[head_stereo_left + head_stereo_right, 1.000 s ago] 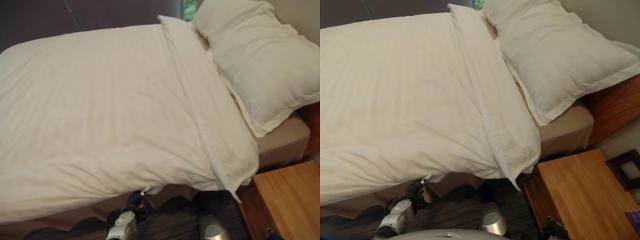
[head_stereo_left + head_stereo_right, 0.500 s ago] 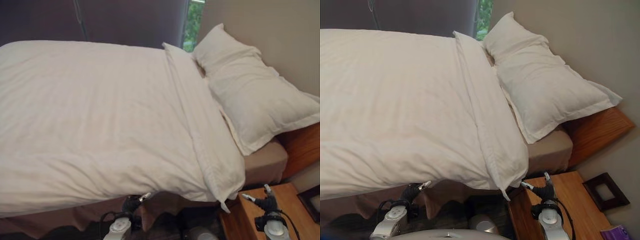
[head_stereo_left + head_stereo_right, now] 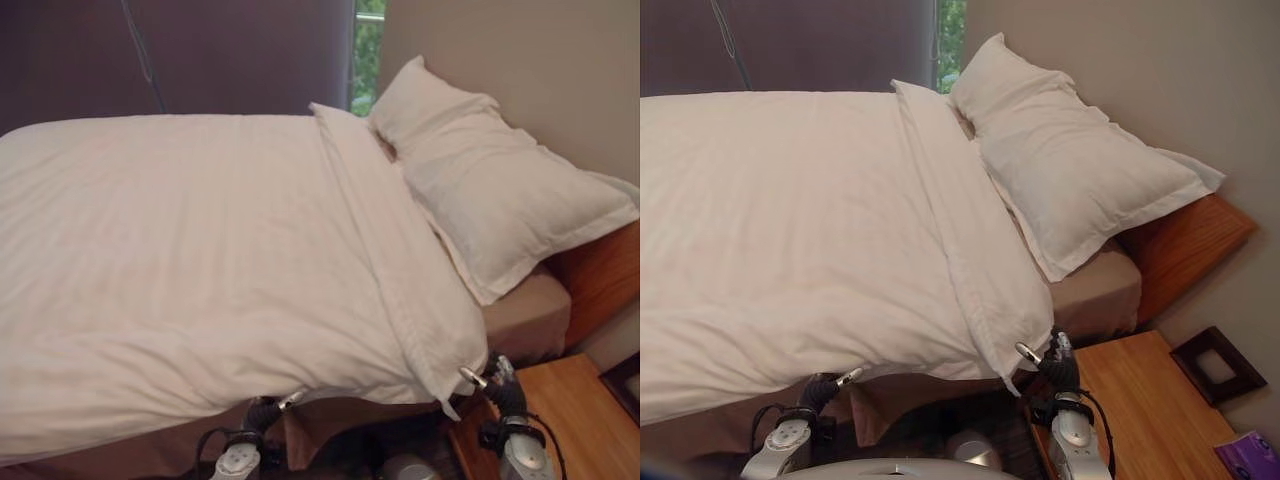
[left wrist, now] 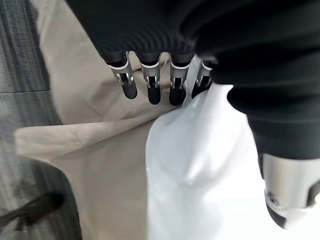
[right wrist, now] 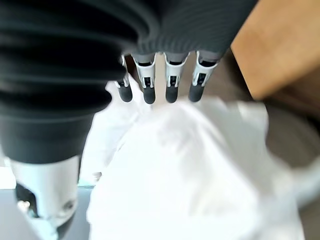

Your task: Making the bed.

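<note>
A white duvet [image 3: 200,250] covers the bed, its folded top edge running beside a large white pillow [image 3: 500,190] at the head. My left hand [image 3: 262,413] is low at the duvet's near edge; its fingers [image 4: 152,80] are straight, the tips against the white cloth [image 4: 200,170] above the beige bed skirt [image 4: 90,150]. My right hand [image 3: 505,395] is at the duvet's hanging near corner by the nightstand. Its fingers [image 5: 170,80] are straight, with the white corner [image 5: 190,165] lying past them and the thumb apart.
A wooden nightstand [image 3: 1140,400] stands close by my right hand, with a dark picture frame [image 3: 1212,362] and a purple item [image 3: 1252,455] beyond it. The wooden headboard [image 3: 1190,240] meets the wall on the right. Dark curtains [image 3: 200,50] hang behind the bed.
The camera view has shifted. My right hand has moved left from above the nightstand to the duvet's near corner. My left hand stays at the duvet's edge.
</note>
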Controlling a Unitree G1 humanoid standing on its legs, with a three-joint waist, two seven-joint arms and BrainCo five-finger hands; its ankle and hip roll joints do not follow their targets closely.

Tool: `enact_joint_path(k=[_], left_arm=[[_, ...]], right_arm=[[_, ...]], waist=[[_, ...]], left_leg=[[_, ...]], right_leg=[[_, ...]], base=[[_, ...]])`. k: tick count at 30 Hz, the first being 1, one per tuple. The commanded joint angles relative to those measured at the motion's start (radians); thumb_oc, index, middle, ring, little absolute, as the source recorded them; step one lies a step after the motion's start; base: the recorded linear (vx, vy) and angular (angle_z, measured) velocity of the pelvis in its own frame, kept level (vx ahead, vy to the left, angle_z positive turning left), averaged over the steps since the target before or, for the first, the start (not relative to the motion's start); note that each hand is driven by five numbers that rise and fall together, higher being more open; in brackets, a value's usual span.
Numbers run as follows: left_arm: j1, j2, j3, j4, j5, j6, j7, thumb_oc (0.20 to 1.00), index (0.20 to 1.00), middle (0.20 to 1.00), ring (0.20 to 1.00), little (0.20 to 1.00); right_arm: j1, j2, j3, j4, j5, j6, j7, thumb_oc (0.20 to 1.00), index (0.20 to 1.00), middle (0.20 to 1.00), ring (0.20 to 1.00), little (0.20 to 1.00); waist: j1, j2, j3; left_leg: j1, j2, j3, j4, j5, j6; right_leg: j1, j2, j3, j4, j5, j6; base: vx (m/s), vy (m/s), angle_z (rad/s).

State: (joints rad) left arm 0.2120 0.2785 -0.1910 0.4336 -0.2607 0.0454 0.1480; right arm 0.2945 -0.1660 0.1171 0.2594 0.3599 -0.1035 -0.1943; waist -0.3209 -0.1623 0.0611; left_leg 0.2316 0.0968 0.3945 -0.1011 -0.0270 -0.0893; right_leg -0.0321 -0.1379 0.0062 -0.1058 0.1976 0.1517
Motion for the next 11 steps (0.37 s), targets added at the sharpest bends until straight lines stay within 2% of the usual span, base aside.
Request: enact_joint_path(k=[1, 11], left_arm=[[-0.069, 0.007, 0.008, -0.135, -0.012, -0.105, -0.051, 1.000, 1.000, 1.000, 1.000, 1.000], [-0.046, 0.009, -0.014, -0.102, -0.041, -0.109, -0.088, 1.000, 1.000, 1.000, 1.000, 1.000]], right_arm=[[-0.095, 0.008, 0.040, -0.019, 0.131, -0.073, 0.053, 1.000, 1.000, 1.000, 1.000, 1.000], [-0.128, 0.011, 0.100, 0.024, 0.154, -0.074, 0.084, 1.000, 1.000, 1.000, 1.000, 1.000]], waist=[[-0.005, 0.019, 0.037], [0.028, 0.020, 0.054]], left_leg=[[0.008, 0.028, -0.023, 0.014, -0.084, 0.027], [-0.004, 0.031, -0.042, 0.014, -0.075, 0.026]], right_leg=[[-0.027, -0.062, 0.003, 0.059, -0.095, 0.056], [-0.023, -0.065, -0.008, 0.058, -0.095, 0.053]], base=[[-0.02, 0.006, 0.03], [-0.02, -0.002, 0.05]])
